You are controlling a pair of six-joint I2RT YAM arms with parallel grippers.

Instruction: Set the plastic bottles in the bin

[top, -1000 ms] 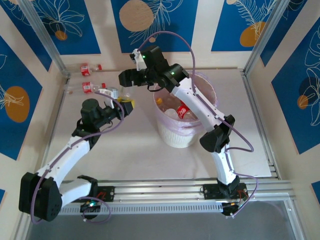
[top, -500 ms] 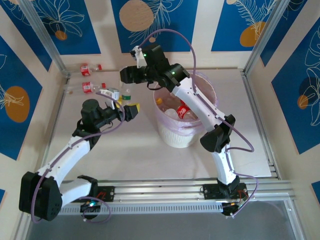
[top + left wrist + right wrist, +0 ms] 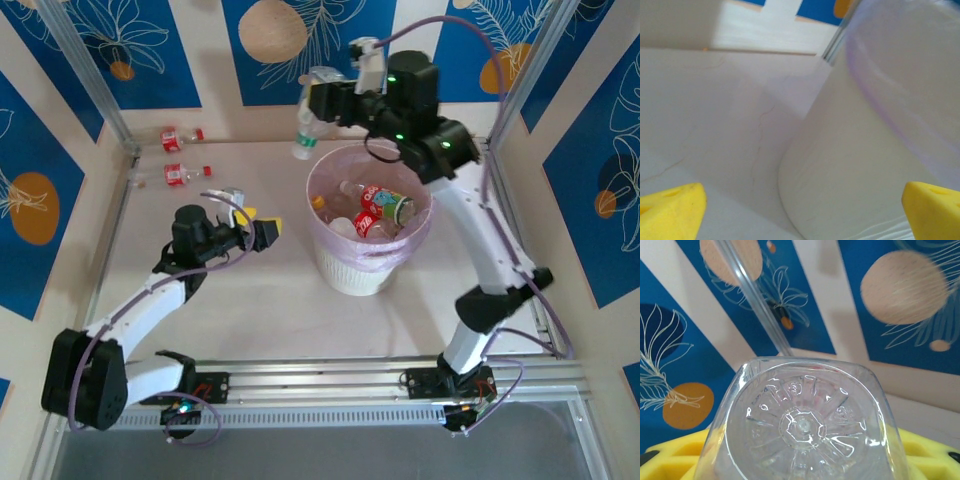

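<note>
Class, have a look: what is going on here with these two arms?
The right gripper holds a clear bottle raised near the far-left rim of the bin. The left gripper stands open and empty beside the bin. Several bottles lie inside it; two others lie on the table at far left.

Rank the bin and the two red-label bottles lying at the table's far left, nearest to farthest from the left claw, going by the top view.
1. bin: just right of the left claw.
2. nearer red-label bottle: back and to the left.
3. farther red-label bottle: behind that one, farthest back.
</note>
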